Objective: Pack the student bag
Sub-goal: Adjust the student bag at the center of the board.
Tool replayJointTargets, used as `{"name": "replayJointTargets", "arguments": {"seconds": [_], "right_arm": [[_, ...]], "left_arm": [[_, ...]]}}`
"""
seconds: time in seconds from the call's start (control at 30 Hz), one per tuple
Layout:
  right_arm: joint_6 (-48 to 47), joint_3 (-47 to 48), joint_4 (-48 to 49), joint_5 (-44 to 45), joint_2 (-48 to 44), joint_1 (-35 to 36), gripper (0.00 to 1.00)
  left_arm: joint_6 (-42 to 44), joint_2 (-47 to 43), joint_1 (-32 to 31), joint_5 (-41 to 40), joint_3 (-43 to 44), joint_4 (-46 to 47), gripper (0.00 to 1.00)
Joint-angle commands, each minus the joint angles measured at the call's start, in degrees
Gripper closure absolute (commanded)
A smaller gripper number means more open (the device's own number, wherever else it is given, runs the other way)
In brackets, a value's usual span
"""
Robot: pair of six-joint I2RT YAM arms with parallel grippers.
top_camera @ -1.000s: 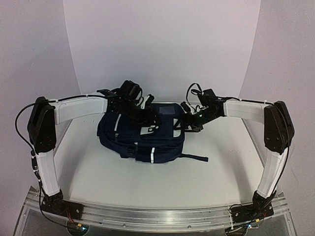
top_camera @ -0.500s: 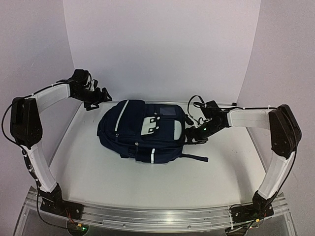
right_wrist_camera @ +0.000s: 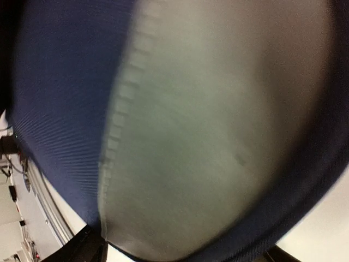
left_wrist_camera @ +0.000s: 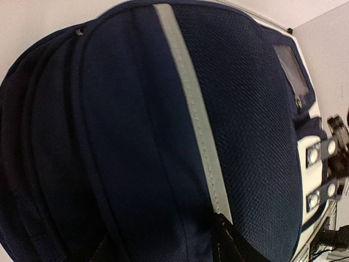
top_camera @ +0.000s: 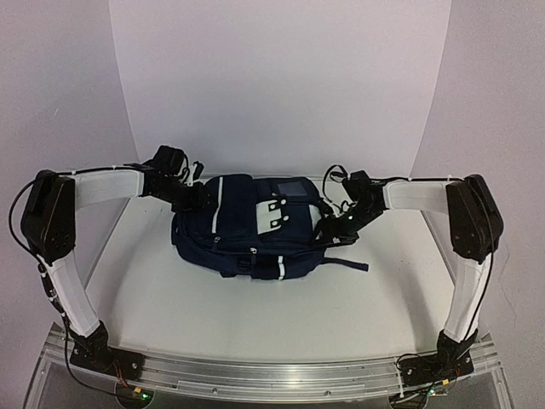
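Observation:
The student bag (top_camera: 243, 234), navy with white stripes and a white patch (top_camera: 277, 213), lies on its side in the middle of the table. My left gripper (top_camera: 197, 198) presses against its left end. The left wrist view is filled with navy fabric (left_wrist_camera: 109, 142) and one white stripe (left_wrist_camera: 191, 109), and a dark finger (left_wrist_camera: 232, 245) shows at the bottom edge and the white patch at the right edge. My right gripper (top_camera: 330, 228) is at the bag's right side. In the blurred right wrist view its fingers (right_wrist_camera: 82, 245) stand wide apart at the bottom corners, with the bag's pale panel (right_wrist_camera: 207, 136) bulging between them.
A loose navy strap (top_camera: 349, 264) trails from the bag's right front onto the white table (top_camera: 170, 298). A curved white backdrop rises close behind the bag. The arms' aluminium rail (top_camera: 272, 375) runs along the near edge.
My left arm left the bag, swung out to the back left, then returned to its left end. The bag turned to lie more level. The right gripper stayed at its right side.

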Motion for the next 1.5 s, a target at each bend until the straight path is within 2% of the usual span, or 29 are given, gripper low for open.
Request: {"name": "replayJointTargets", "arguments": {"seconds": [0.0,0.13,0.2,0.3,0.4,0.53,0.63,0.77,0.9,1.07,1.13,1.3,1.47], "right_arm": [[-0.84,13.45,3.05,8.26,6.76,-4.96,0.25],[-1.39,25.56,0.13,9.51,11.39,-5.38,0.22],[-1.35,31.49,-2.02,10.01,11.86,-5.79,0.20],[-1.74,34.33,-3.62,11.22,8.52,-7.57,0.15],[-2.70,30.69,-4.59,11.76,2.74,-9.42,0.10],[-2.89,19.69,-5.02,9.20,-5.56,-9.70,0.07],[-2.26,11.32,-4.94,3.95,-9.77,-9.69,0.07],[-0.82,4.21,-4.82,-3.25,-10.26,-9.39,0.08],[-1.67,1.08,-4.72,-6.47,-8.04,-7.19,0.10],[-2.87,0.19,-4.43,-6.84,-4.76,-1.84,0.11],[-2.84,0.46,-4.47,-6.87,-3.29,0.35,0.13],[-6.15,-2.34,-4.51,-6.86,-3.43,4.17,0.13],[-7.18,-4.46,-4.68,-3.67,-6.95,4.68,0.12]], "left_arm": [[-2.06,-8.06,-14.51,6.39,-8.12,0.92,0.46],[-3.81,-10.89,-22.10,5.04,-9.34,1.31,0.39],[-5.32,-12.93,-22.42,3.87,-9.78,1.99,0.30],[-6.92,-16.36,-21.31,-2.34,-8.87,0.75,0.20],[-10.45,-18.21,-15.83,-2.62,-8.17,0.98,0.16],[-13.31,-18.57,-8.30,-4.07,-8.51,3.75,0.14],[-12.99,-14.87,-5.01,-4.24,-5.63,2.87,0.11],[-11.16,-7.45,-3.81,0.04,-1.47,2.41,0.11],[-10.71,-3.87,-4.29,5.83,-2.12,5.14,0.13],[-11.16,-5.25,-8.36,9.03,-10.33,11.53,0.29],[-11.02,-5.90,-11.49,7.63,-12.50,12.25,0.35],[-16.54,-7.96,-14.60,9.28,-19.51,17.37,0.46],[-19.11,-12.66,-16.53,9.09,-23.91,19.77,0.49]]}}
